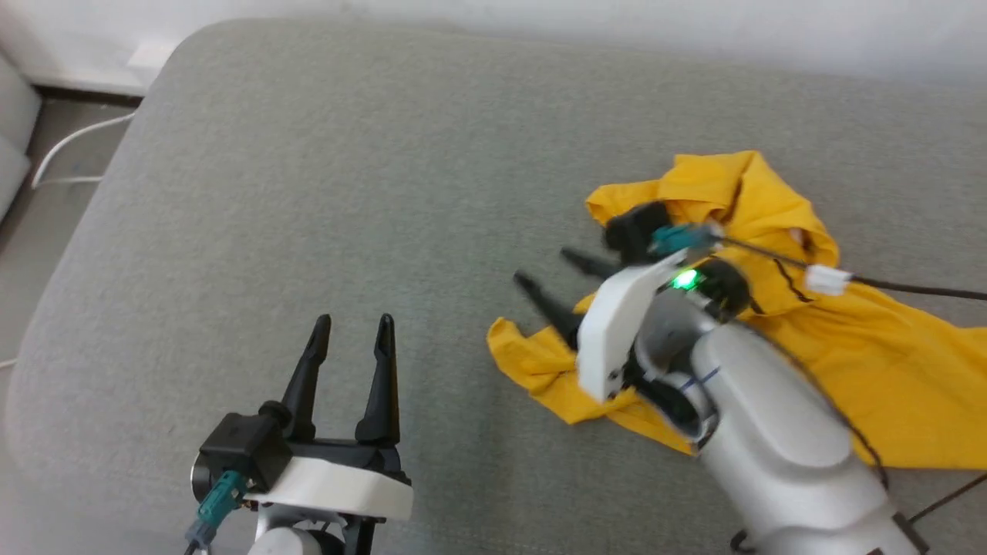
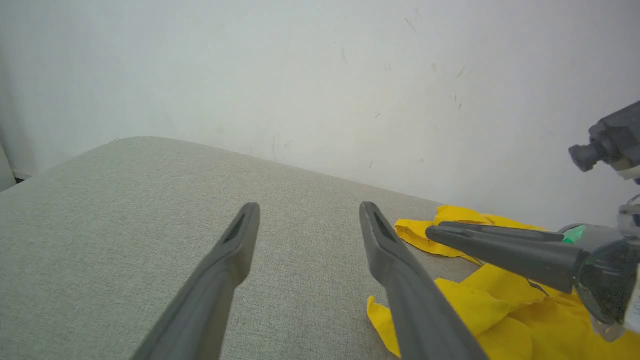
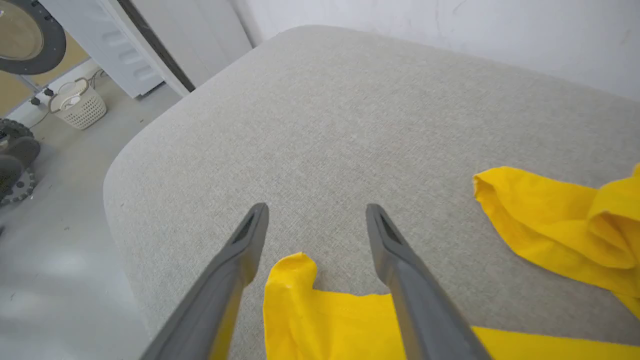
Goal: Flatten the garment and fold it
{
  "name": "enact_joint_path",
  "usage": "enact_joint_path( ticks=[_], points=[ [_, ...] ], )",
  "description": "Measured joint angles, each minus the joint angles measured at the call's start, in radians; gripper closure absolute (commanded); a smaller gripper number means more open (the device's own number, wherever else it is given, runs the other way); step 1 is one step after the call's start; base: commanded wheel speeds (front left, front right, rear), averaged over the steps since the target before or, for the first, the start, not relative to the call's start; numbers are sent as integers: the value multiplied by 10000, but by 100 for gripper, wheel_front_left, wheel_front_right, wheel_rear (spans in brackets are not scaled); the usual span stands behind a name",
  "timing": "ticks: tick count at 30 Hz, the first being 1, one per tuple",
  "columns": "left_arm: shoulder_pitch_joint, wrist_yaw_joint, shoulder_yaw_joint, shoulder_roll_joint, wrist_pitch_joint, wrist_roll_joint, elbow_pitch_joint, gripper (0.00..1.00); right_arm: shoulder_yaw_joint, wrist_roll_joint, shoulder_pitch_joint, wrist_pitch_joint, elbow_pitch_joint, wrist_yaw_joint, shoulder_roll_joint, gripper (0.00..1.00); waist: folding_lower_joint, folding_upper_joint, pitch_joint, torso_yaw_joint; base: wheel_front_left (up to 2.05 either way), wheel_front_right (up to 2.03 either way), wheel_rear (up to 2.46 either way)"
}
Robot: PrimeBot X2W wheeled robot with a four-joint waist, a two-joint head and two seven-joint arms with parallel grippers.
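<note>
1. My left fingers (image 1: 382, 370) stand apart, holding nothing, over the bare grey cushion (image 1: 347, 154).
2. My right fingers (image 1: 549, 307) are spread too, clamping nothing. A corner of the yellow T-shirt (image 1: 848, 347) lies beneath and between them.
3. Beyond, the T-shirt lies crumpled on the cushion's right side, with the white wall (image 2: 300, 75) behind.
</note>
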State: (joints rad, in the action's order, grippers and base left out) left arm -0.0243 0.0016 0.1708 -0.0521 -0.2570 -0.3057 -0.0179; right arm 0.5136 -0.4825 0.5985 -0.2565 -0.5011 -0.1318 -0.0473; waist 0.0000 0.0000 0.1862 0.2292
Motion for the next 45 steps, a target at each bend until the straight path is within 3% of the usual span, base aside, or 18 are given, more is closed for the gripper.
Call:
enact_joint_path(
  ticks=[6, 14, 20, 24, 28, 39, 45],
  points=[
    [79, -104, -148, 2, 0, 196, -144, 0, -2445, 1505, -585, 654, 1296, 2, -33, 0, -1, 0, -229, -582, 0, 0, 0],
    [370, -309, -270, 4, 0, 353, -364, 0, -5689, 3795, -3382, 1733, 4571, 2, -54, 0, -1, 0, -397, -1322, 0, 0, 0],
    [481, -552, -412, 4, 0, 414, -800, 0, -7241, 3864, -5127, 3246, 5751, 2, -59, 0, -1, 0, -367, -1779, 0, 0, 0],
    [697, -717, -499, 8, -2, 414, -1141, 0, -7603, 3653, -5923, 4355, 5542, 2, -61, 0, -1, 0, -292, -1998, 0, 0, 0],
    [966, -802, -552, 6, 0, 493, -1206, 0, -7319, 3478, -6482, 4824, 5106, 2, -61, 0, 0, 0, -258, -2164, 0, 0, 0],
    [1176, -790, -485, 6, -2, 961, -911, 0, -6744, 3033, -6727, 5079, 4422, 2, -46, 0, -1, 0, -323, -2315, 0, 0, 0],
    [290, -905, -295, -188, 0, 1375, -591, 0, -6807, 2993, -6606, 5133, 4322, 2, -48, 0, 0, 0, -102, -2367, 0, 0, 0]
  ],
)
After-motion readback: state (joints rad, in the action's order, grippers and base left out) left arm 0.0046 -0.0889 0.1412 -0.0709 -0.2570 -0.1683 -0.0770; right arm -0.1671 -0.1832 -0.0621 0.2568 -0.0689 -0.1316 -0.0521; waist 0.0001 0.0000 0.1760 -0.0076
